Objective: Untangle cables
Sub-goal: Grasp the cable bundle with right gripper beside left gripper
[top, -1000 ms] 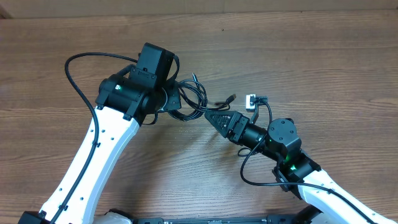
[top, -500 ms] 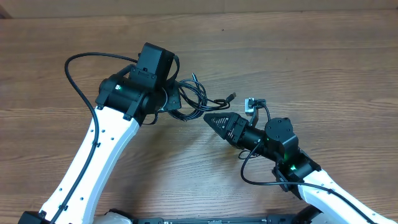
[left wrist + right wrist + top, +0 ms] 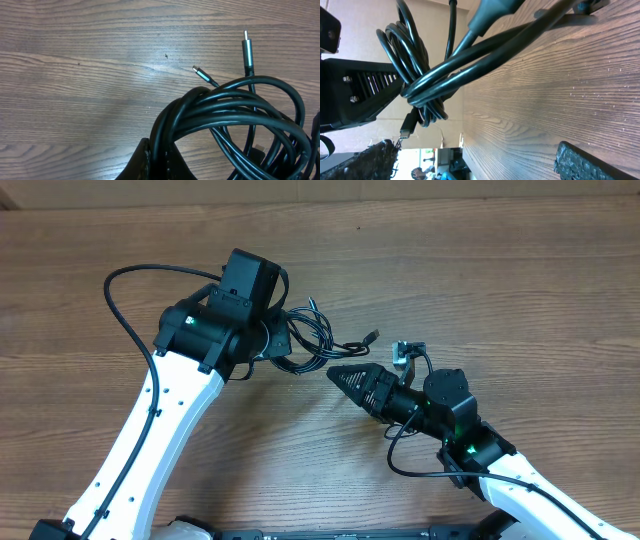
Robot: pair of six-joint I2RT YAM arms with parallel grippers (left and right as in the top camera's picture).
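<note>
The cables [image 3: 308, 340] form one tangled black bundle at the table's middle, raised well off the wood. My left gripper [image 3: 283, 342] is shut on its left side. In the left wrist view the loops [image 3: 235, 107] rise from between my fingers [image 3: 150, 162], and two plugs [image 3: 247, 50] [image 3: 201, 75] stick out beyond. One plug end [image 3: 372, 336] trails right. My right gripper [image 3: 347, 376] stands open just right of the bundle, holding nothing. Its wrist view shows the bundle [image 3: 422, 92] ahead and both fingertips [image 3: 590, 165] wide apart.
A pale camera [image 3: 404, 351] sits on the right wrist. The left arm's own thick wire [image 3: 125, 290] arcs out to the left. Bare wooden table [image 3: 520, 280] lies all around, with its far edge at the top of the overhead view.
The right gripper's jaws have spread wider and its fingers have dipped slightly. The left gripper and the bundle have stayed put.
</note>
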